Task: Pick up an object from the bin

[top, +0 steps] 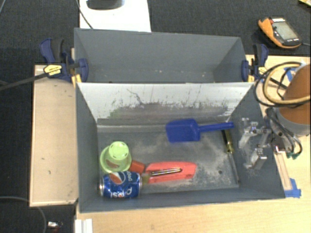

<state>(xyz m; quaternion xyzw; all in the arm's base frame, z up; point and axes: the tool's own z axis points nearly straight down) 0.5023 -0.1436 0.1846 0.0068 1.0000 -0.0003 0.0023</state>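
Over the right-hand slope of the grey metal bin [160,57], the robot's gripper [253,147] hangs above the floor, the arm reaching in from the right of the camera view. Whether the gripper is open or closed cannot be told from this angle, and nothing is seen in its grasp.

Nearest to it lies a thin dark stick with a yellow band [226,142], resting along the foot of the right wall, just beside the gripper. A blue plastic scoop [183,130] lies flat at the back of the floor with its handle pointing right, towards the stick and the gripper.

Well apart, in the front left corner, three things crowd together. A green cup [116,154] sits touching a blue soda can [120,185], which lies on its side. A red flat tool with a metal strip [171,170] lies just to their right, with a small orange piece [137,167] between it and the cup.

No object has been lifted yet, so the pick looks to be at its start. The stick and the scoop handle seem the likeliest targets, simply because they lie on the arm's side. The stick hugs the wall, which could leave little room to close around it. The scoop lies in the open and should be easier to reach.
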